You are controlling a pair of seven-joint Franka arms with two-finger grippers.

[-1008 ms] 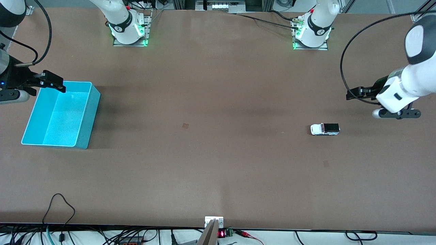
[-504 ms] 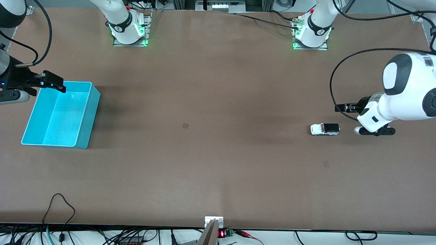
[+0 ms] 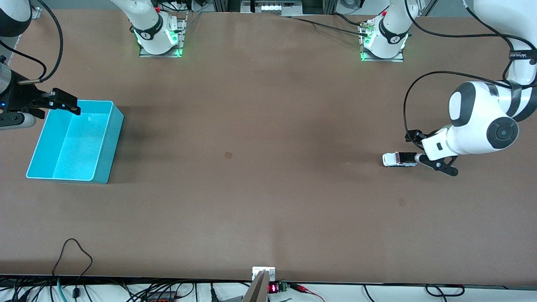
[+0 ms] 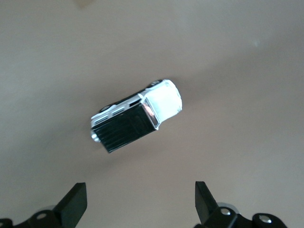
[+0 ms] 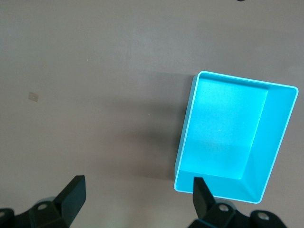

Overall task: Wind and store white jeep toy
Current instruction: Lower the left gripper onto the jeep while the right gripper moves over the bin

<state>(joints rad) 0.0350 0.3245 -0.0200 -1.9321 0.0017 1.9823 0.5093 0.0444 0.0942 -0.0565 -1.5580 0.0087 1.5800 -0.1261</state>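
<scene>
While my left tool (image 3: pixel 413 147) hovers spread over the jeep (image 3: pixel 400 159) at the frame's right, nothing's wound or stored; my right tool (image 3: pixel 63 100), also spread, waits above the bin (image 3: pixel 107 142).

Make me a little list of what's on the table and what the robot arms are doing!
toy: white jeep toy, on its wheels on the table, toward the left arm's end
bin: turquoise bin, nothing in it, toward the right arm's end
left end effector: open, over the table right beside the jeep, not touching it
right end effector: open, waiting up beside the bin's rim
wound yet: no sign of it
stored yet: no, jeep sits far from the bin
</scene>
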